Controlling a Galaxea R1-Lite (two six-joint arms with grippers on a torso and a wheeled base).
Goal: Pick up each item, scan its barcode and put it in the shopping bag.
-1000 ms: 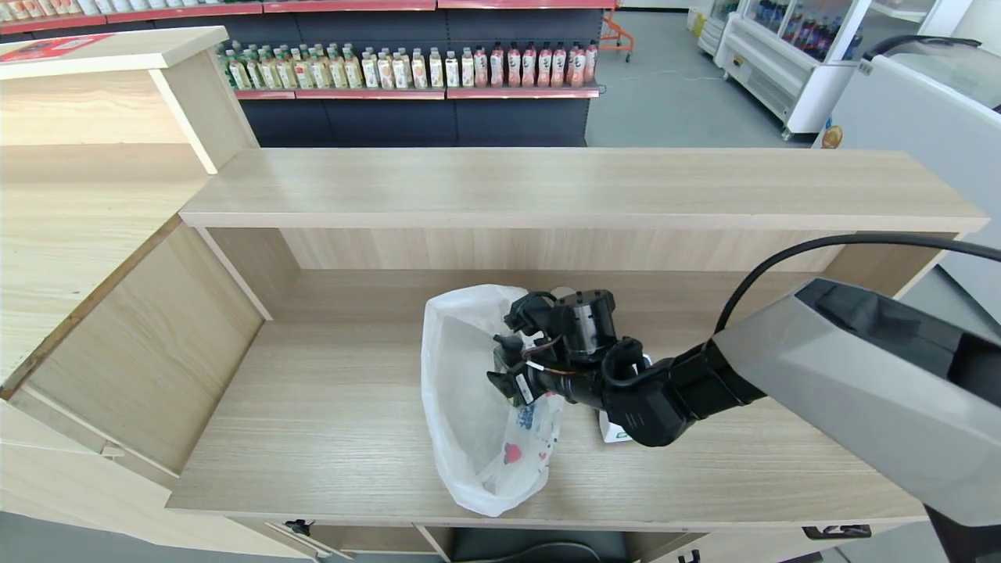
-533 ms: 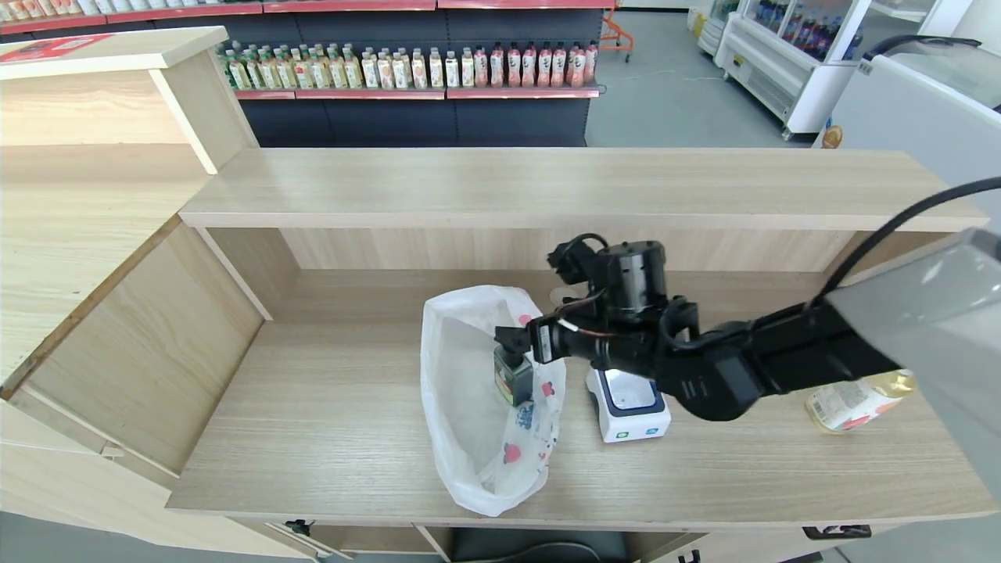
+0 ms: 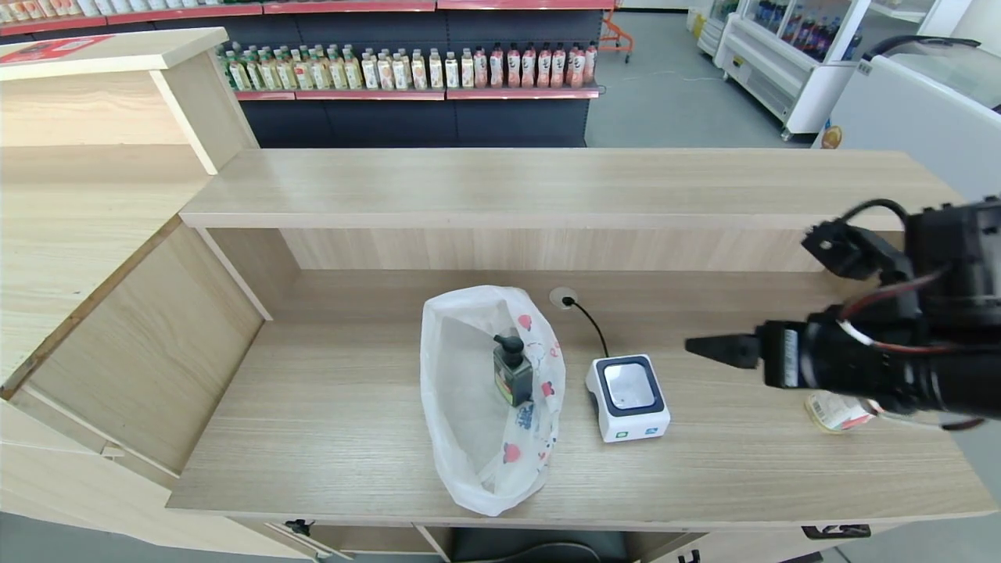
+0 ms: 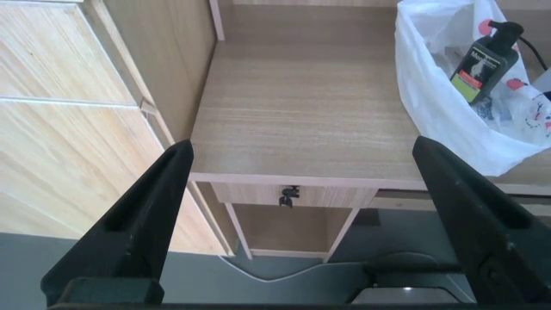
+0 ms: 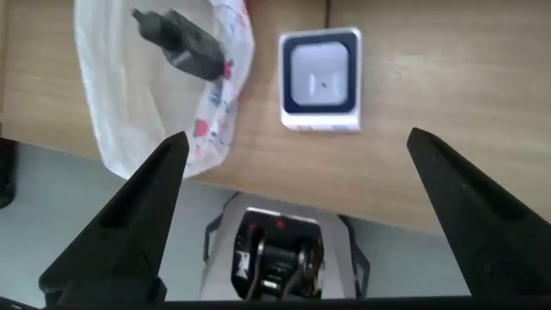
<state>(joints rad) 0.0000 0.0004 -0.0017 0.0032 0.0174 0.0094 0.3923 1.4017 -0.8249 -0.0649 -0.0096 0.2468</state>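
A white plastic shopping bag [image 3: 469, 422] with red hearts stands open at the middle of the counter. A dark pump bottle [image 3: 512, 375] stands upright inside it, also seen as the pump bottle [image 4: 482, 60] and the pump bottle [image 5: 185, 43]. The white barcode scanner [image 3: 628, 395] sits just right of the bag. My right gripper [image 3: 713, 349] hangs open and empty above the counter, right of the scanner [image 5: 320, 79]. A yellowish labelled bottle [image 3: 837, 410] stands at the far right, mostly hidden behind my right arm. My left gripper [image 4: 301, 224] is open and empty, off the counter's near-left corner.
The scanner's black cable [image 3: 588, 322] runs to a hole at the back of the counter. A raised wooden ledge [image 3: 547, 188] walls the back, and a side panel [image 3: 156, 328] closes the left. Bare counter [image 3: 328, 414] lies left of the bag.
My right gripper has let go of the pump bottle inside the bag and pulled back far to the right. That uncovered the scanner and its cable.
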